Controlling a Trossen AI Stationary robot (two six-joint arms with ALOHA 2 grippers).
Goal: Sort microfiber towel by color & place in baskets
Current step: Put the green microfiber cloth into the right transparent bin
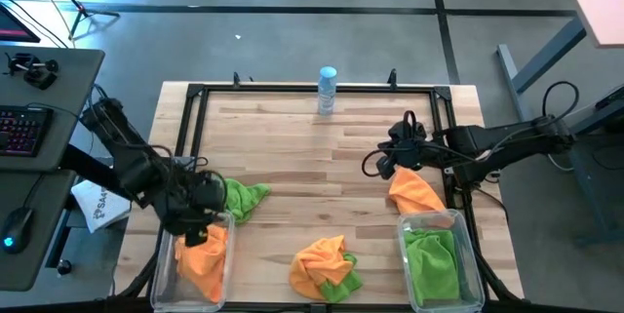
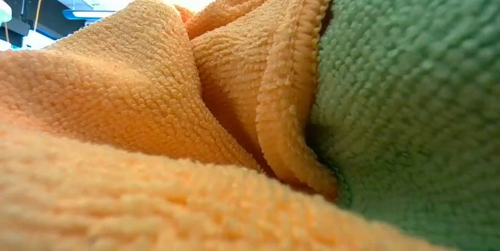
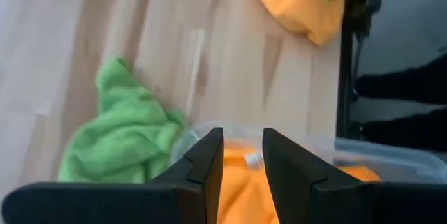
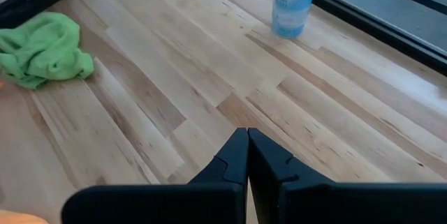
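Hovering over the left basket (image 1: 195,259), the left gripper (image 3: 242,155) has its jaws parted with nothing between them — orange cloths (image 1: 207,253) lie in the tub right under it. Nearest loose cloth is the green towel (image 1: 244,199), on the table just beside that basket's inboard corner, so left arm's closer. Right gripper (image 4: 247,155) is clenched empty above the orange towel (image 1: 414,191) by the right basket (image 1: 441,259).

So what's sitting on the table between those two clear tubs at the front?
Seen from above, a heap of orange and green cloths lies on the wood between the left tub and the right tub.
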